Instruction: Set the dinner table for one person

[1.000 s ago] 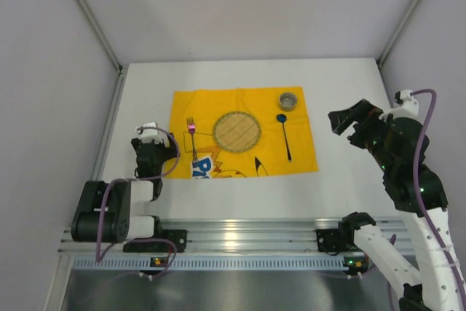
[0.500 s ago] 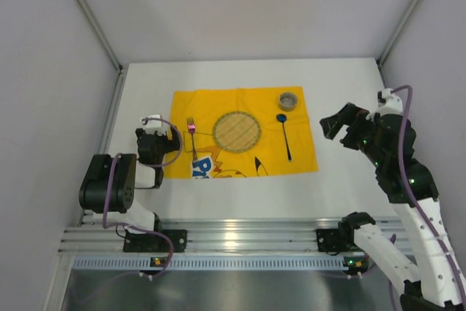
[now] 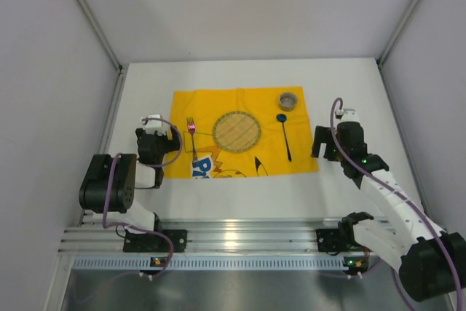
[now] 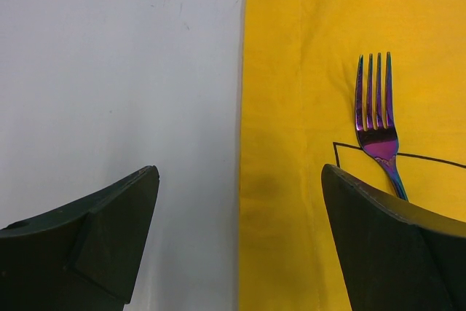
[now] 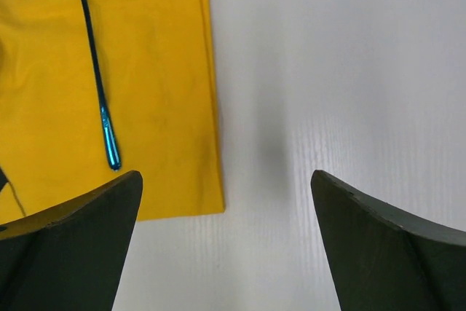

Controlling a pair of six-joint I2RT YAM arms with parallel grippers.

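The white dinner table [image 3: 342,85] carries a yellow printed cloth [image 3: 298,154]. On the cloth lie a round woven plate [image 3: 237,131], an iridescent fork [image 3: 191,136] to its left, a blue spoon [image 3: 284,135] to its right and a small metal cup [image 3: 288,100] at the far right corner. My left gripper [image 3: 154,130] is open and empty, low over the cloth's left edge [image 4: 243,180], with the fork [image 4: 375,111] just ahead on the right. My right gripper [image 3: 325,142] is open and empty, low beside the cloth's right edge [image 5: 211,129], near the spoon [image 5: 95,71].
Grey walls close the table in on the left, back and right. A silver aluminium rail [image 3: 240,234] runs along the near edge, where both arm bases are bolted. Bare white tabletop [image 5: 342,71] lies right of the cloth.
My right arm has come down and in from a raised pose at the right to sit low beside the cloth's right edge. My left arm folded up earlier and has since stayed still.
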